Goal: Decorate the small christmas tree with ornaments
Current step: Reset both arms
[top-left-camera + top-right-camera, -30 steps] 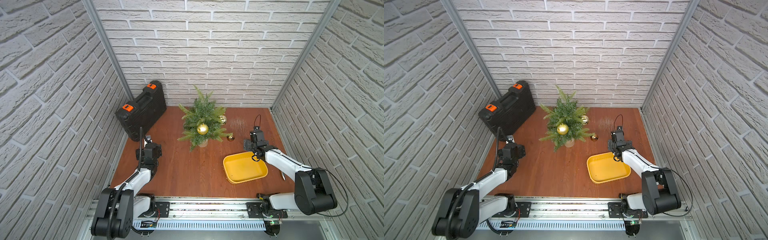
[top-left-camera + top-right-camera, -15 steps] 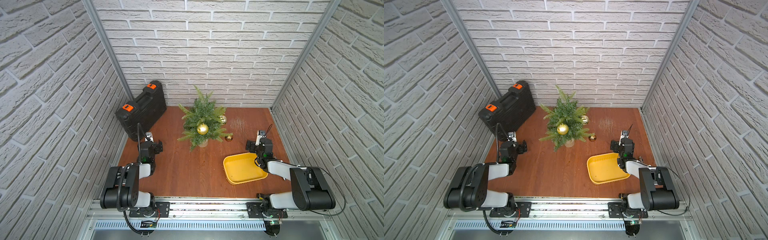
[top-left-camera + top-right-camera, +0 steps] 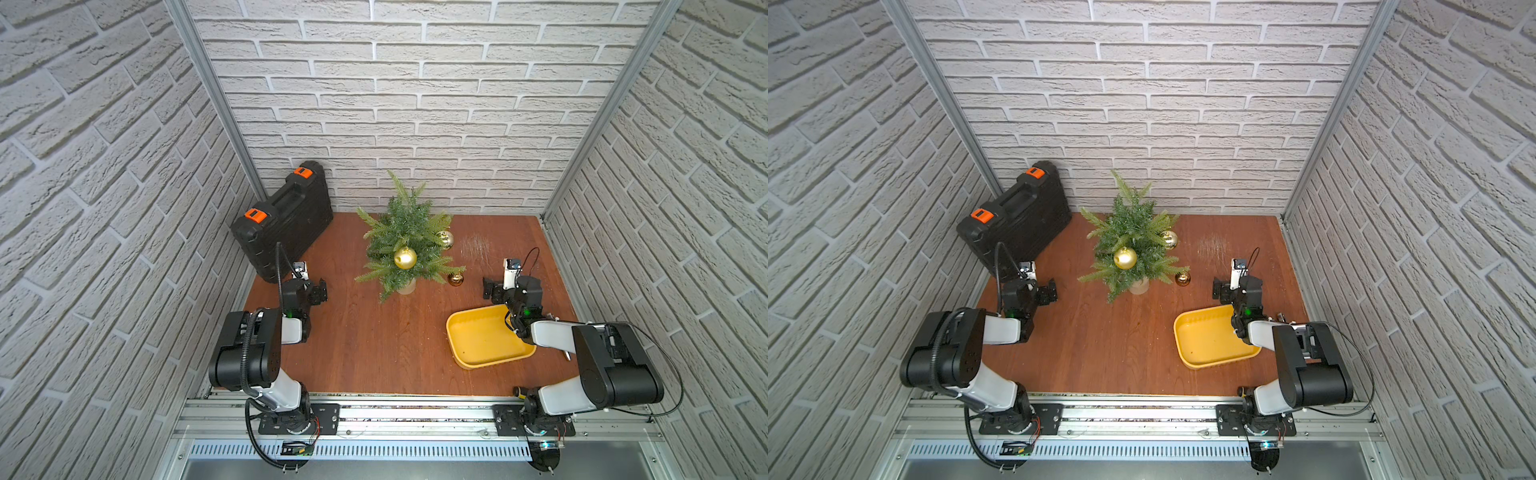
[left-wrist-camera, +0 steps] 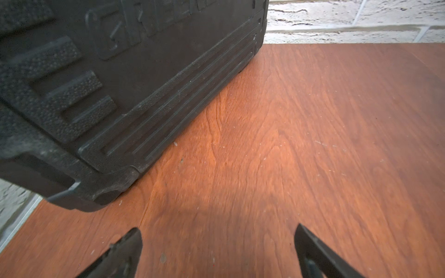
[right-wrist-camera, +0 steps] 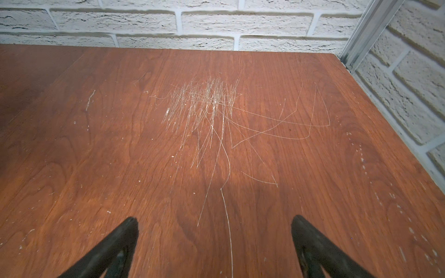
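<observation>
Both arms have folded back from the tree (image 3: pixel 405 245). The left gripper (image 4: pixel 218 228) and right gripper (image 5: pixel 214 221) have their jaws apart and are empty. The gold baubles (image 3: pixel 405 258) sit in branches ahead, between the grippers. The bronze bauble (image 3: pixel 456 279) is at the lowest tip, nearest the right gripper. With the tray (image 3: pixel 494 362) bare, decorating looks finished.

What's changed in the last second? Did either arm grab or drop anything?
Both arms folded into a tucked pose, the left most visibly. The left gripper and right gripper are open and empty over the table; nothing was taken or released. The small christmas tree, its two gold ornaments, the yellow tray and the black case stayed put; the bronze ornament by a low branch tip shifted slightly left and toward the front.
</observation>
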